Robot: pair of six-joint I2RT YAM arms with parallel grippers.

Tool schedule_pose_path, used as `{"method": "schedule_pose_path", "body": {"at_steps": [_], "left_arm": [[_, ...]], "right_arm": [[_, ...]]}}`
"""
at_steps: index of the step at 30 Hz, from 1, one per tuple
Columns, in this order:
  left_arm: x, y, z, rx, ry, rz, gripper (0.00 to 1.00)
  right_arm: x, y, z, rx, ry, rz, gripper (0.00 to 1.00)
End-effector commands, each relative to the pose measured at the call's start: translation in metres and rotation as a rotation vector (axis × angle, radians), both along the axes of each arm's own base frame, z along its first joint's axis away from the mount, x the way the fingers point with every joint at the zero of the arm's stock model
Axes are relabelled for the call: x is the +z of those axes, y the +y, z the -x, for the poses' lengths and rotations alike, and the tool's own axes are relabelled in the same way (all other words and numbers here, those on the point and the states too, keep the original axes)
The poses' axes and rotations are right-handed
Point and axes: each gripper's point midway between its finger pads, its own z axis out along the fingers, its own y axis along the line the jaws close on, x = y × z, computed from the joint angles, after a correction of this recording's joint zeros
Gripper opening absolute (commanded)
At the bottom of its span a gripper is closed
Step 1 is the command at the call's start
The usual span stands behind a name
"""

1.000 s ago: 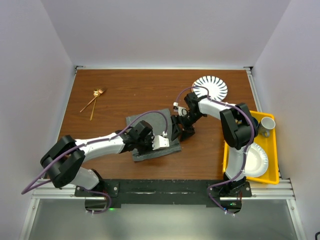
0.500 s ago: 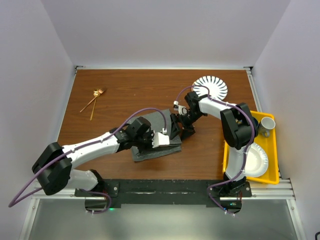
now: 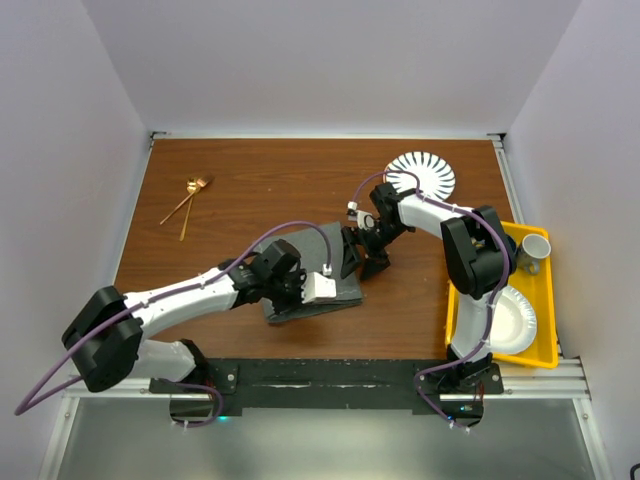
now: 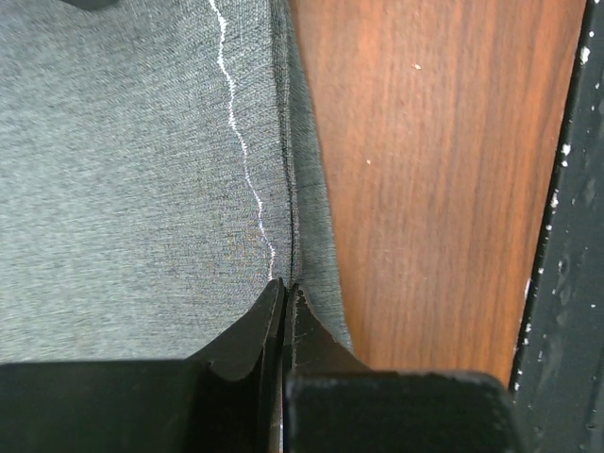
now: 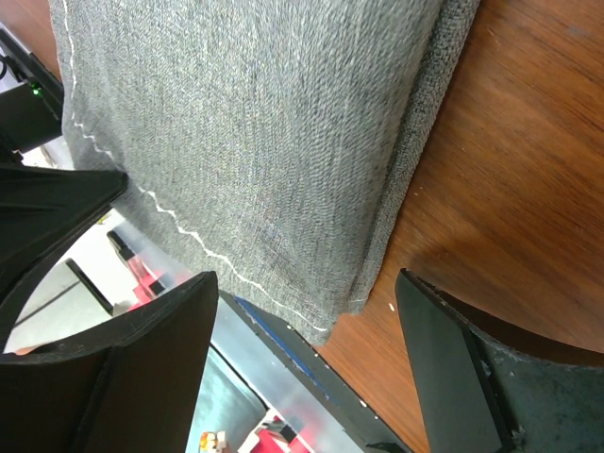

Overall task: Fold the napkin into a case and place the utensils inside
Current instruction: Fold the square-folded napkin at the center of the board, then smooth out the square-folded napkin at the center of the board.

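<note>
The dark grey napkin (image 3: 287,305) lies folded on the brown table just in front of the arms. In the left wrist view its white-stitched hem and layered edge (image 4: 283,189) run straight into the tips of my left gripper (image 4: 285,285), which is shut on that edge. My right gripper (image 3: 358,262) hangs at the napkin's right side. It stands open, its fingers astride a folded corner of the napkin (image 5: 255,123) without touching it. Two gold utensils (image 3: 190,200) lie far off at the table's back left. No finished case shows.
A striped plate (image 3: 420,172) sits at the back right. A yellow tray (image 3: 548,300) on the right holds a cup (image 3: 535,250) and a white paper plate (image 3: 515,318). The black front rail (image 4: 566,283) runs close to the napkin's near edge.
My left gripper closed fully and slid right along the napkin's near edge. The right gripper opened wider and drew back slightly from the napkin.
</note>
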Motion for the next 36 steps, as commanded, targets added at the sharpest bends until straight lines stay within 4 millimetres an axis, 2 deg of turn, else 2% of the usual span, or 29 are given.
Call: {"method": "schedule_pose_path", "body": {"at_steps": [1, 8, 13, 14, 16, 17, 19, 20, 21, 22, 23, 24, 25, 26, 27, 28, 30, 32, 33, 35, 36], "left_arm": [[-0.008, -0.010, 0.005, -0.010, 0.040, 0.026, 0.00], [-0.019, -0.015, 0.005, -0.012, 0.061, 0.011, 0.00], [-0.033, -0.009, 0.008, -0.012, 0.071, -0.023, 0.00], [-0.034, -0.007, 0.007, -0.007, 0.065, -0.028, 0.02], [-0.035, -0.006, 0.008, -0.006, 0.073, -0.039, 0.18], [-0.032, -0.006, 0.007, -0.004, 0.073, -0.040, 0.30], [-0.012, -0.009, 0.003, 0.019, 0.062, -0.021, 0.40], [-0.001, -0.011, 0.002, 0.019, 0.058, 0.000, 0.48], [0.026, -0.012, -0.005, 0.034, 0.038, 0.057, 0.53], [0.042, -0.016, -0.003, 0.041, 0.061, 0.117, 0.60], [0.057, -0.015, -0.007, 0.061, 0.064, 0.165, 0.71], [0.082, -0.009, -0.021, 0.105, 0.040, 0.233, 0.76], [0.094, -0.009, -0.020, 0.104, 0.070, 0.279, 0.83], [0.102, -0.006, -0.023, 0.122, 0.075, 0.301, 0.94], [0.114, 0.001, -0.032, 0.154, 0.077, 0.324, 1.00], [0.121, 0.000, -0.029, 0.163, 0.120, 0.358, 1.00], [0.133, 0.007, -0.043, 0.235, 0.172, 0.438, 1.00], [0.140, 0.012, -0.052, 0.336, 0.281, 0.519, 1.00], [0.140, 0.019, -0.069, 0.395, 0.298, 0.563, 1.00], [0.145, 0.015, -0.070, 0.436, 0.437, 0.637, 1.00], [0.145, 0.013, -0.080, 0.445, 0.447, 0.672, 1.00]], "right_arm": [[0.015, 0.004, -0.006, 0.001, -0.045, -0.036, 0.79], [0.013, 0.003, -0.007, 0.002, -0.049, -0.029, 0.74], [0.009, 0.001, -0.006, 0.012, -0.053, -0.023, 0.63], [0.009, 0.001, -0.005, 0.015, -0.053, -0.019, 0.61], [0.011, -0.001, -0.005, 0.026, -0.056, -0.015, 0.60], [0.014, -0.002, -0.006, 0.034, -0.065, -0.014, 0.60], [0.027, -0.007, -0.011, 0.050, -0.091, -0.022, 0.61], [0.034, -0.009, -0.013, 0.053, -0.103, -0.027, 0.61], [0.044, -0.014, -0.020, 0.070, -0.152, -0.042, 0.61], [0.061, -0.013, -0.024, 0.072, -0.165, -0.072, 0.62], [0.071, -0.013, -0.026, 0.076, -0.182, -0.096, 0.66], [0.085, -0.013, -0.028, 0.081, -0.214, -0.129, 0.69], [0.102, -0.008, -0.029, 0.087, -0.228, -0.181, 0.72], [0.112, -0.003, -0.027, 0.097, -0.244, -0.224, 0.78], [0.122, 0.002, -0.025, 0.082, -0.237, -0.259, 0.80], [0.131, 0.009, -0.027, 0.077, -0.272, -0.302, 0.82], [0.142, 0.027, -0.023, 0.064, -0.266, -0.374, 0.84], [0.137, 0.035, -0.007, 0.063, -0.226, -0.412, 0.85], [0.134, 0.043, 0.002, 0.072, -0.200, -0.416, 0.85], [0.119, 0.049, 0.011, 0.087, -0.175, -0.412, 0.85], [0.114, 0.054, 0.018, 0.114, -0.165, -0.418, 0.85]]}}
